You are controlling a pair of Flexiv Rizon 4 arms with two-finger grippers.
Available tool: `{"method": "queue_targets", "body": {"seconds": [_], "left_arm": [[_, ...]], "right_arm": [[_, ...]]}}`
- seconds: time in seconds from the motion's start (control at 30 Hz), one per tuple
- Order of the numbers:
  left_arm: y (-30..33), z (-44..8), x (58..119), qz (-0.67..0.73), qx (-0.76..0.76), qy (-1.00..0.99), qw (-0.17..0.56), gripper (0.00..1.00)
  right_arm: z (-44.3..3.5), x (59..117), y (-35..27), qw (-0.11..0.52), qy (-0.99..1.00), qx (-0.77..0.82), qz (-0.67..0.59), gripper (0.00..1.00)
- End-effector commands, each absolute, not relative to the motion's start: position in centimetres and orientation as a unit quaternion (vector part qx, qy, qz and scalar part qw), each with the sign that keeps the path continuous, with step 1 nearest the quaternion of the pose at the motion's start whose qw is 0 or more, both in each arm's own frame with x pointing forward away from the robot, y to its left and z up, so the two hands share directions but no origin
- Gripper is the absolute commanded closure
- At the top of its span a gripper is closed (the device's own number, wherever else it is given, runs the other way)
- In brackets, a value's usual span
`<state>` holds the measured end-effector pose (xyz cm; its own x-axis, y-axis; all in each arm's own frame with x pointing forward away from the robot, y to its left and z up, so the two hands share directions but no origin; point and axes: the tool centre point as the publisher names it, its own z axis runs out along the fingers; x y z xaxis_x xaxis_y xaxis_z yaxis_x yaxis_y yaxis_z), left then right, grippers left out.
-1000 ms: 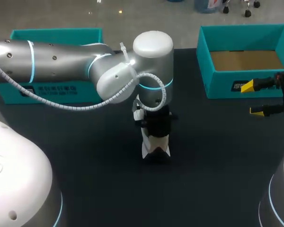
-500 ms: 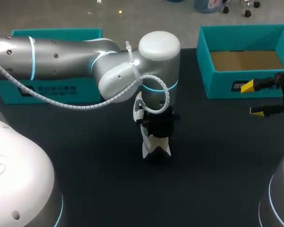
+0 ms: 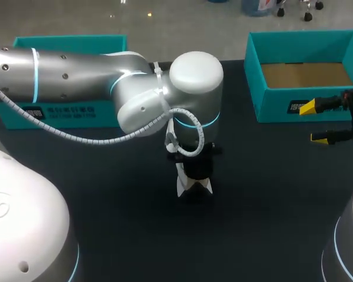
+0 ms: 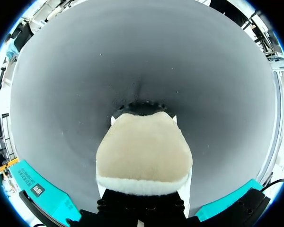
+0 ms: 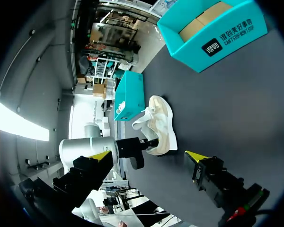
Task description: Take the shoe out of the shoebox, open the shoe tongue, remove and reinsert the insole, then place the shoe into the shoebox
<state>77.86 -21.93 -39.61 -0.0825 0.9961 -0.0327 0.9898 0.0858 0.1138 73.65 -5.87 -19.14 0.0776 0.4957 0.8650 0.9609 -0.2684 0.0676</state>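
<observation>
A cream and white shoe (image 3: 188, 185) lies mid-table, heel toward the front edge. My left arm reaches in over it, and its wrist hides most of the shoe from the head view. In the right wrist view my left gripper (image 5: 143, 143) is shut on the heel end of the shoe (image 5: 162, 124). The left wrist view shows the shoe's cream heel (image 4: 144, 158) right ahead, hiding the fingertips. My right gripper (image 3: 313, 123) hangs open and empty at the right, in front of the teal shoebox (image 3: 269, 103). The box is open with a bare cardboard floor.
A second teal box (image 3: 59, 111) stands at the back left, behind my left arm. It also shows beyond the shoe in the right wrist view (image 5: 130, 97). Bare black table (image 3: 265, 200) lies between the shoe and the shoebox.
My left arm's wrist has shifted a little to the right over the shoe and turned slightly. The shoe has barely moved. The right arm has stayed still and open.
</observation>
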Motion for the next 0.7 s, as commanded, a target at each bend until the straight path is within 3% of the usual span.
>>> {"method": "queue_targets", "body": {"seconds": [0.03,0.7], "left_arm": [[-22.4,-39.6,77.3,0.052,0.674,0.735,0.05,1.0],[-21.1,-33.5,82.1,0.114,0.635,0.756,0.113,1.0]], "right_arm": [[-19.1,73.6,-5.8,0.278,-0.537,-0.68,-0.415,0.0],[-19.1,73.6,-5.8,0.278,-0.537,-0.68,-0.415,0.0]]}}
